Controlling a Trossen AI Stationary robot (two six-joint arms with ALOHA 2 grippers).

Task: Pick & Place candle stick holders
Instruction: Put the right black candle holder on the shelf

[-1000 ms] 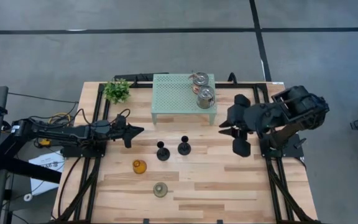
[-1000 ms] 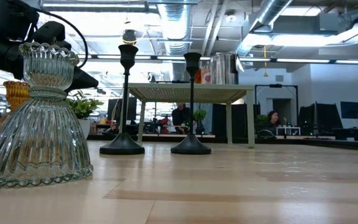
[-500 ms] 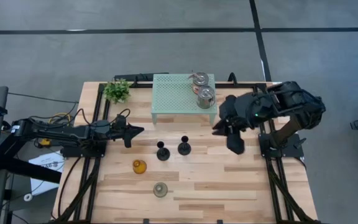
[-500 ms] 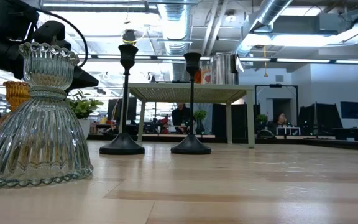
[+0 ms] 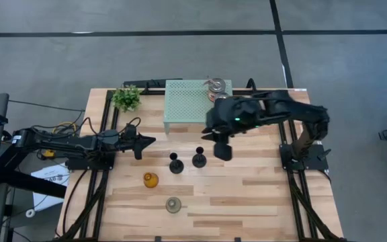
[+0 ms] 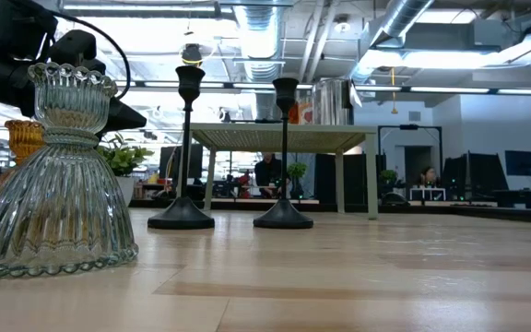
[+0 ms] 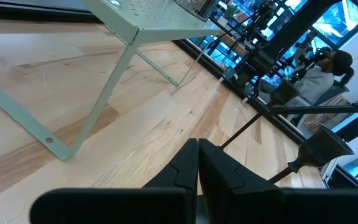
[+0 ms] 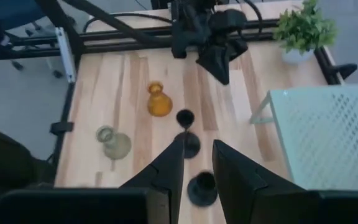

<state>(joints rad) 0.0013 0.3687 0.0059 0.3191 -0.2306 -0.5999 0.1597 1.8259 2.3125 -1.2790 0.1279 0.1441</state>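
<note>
Two slim black candle stick holders (image 5: 175,163) (image 5: 199,160) stand on their round bases mid-table. An amber glass holder (image 5: 150,179) and a pale green one (image 5: 173,204) stand nearer the front. Two silvery jar-like holders sit on the pale green perforated stand (image 5: 187,101). My right gripper (image 8: 197,165) hangs open in the air, just right of the right-hand black holder (image 8: 202,186) and above it, with nothing between its fingers. My left gripper (image 5: 146,141) waits shut at the table's left, pointing level toward the middle.
A small potted plant (image 5: 126,98) stands at the far left corner beside the stand. Black frame rails run along both table sides. My right arm (image 5: 274,111) reaches over the stand's near right corner. Bare wood lies at the table's near right (image 5: 261,202).
My right gripper has swung toward the table's left and slightly down, from beside the stand's right end to a spot next to the right-hand black holder. Its arm now covers the stand's near right corner and the jar-like holder that stood there. Nothing else has moved.
</note>
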